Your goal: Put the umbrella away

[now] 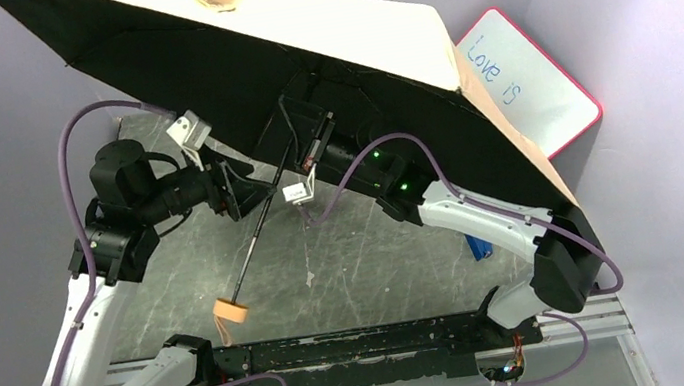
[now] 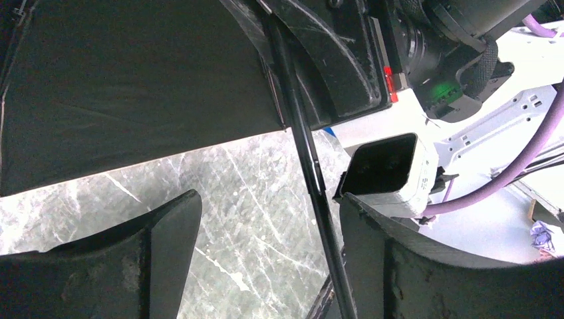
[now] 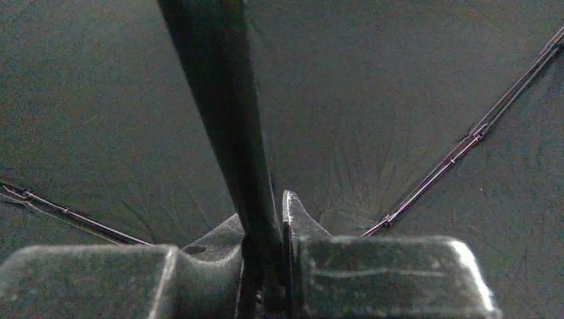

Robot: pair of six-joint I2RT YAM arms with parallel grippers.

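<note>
The umbrella (image 1: 320, 65) is open and held tilted above the table, black underside toward the arms, tan outside on top. Its thin black shaft (image 1: 258, 235) runs down-left to the tan-orange handle (image 1: 230, 315), which hangs near the table. My right gripper (image 1: 312, 152) is shut on the shaft high up under the canopy; the right wrist view shows the jaws clamped on the shaft (image 3: 229, 133) with black fabric and ribs behind. My left gripper (image 1: 242, 192) is open around the shaft lower down; the shaft (image 2: 312, 179) passes close to its right finger (image 2: 399, 266).
A pink-framed whiteboard (image 1: 529, 81) leans against the right wall, partly behind the canopy. A small blue object (image 1: 478, 247) lies on the marble table (image 1: 368, 260) beside the right arm. A black rail (image 1: 370, 346) runs along the near edge.
</note>
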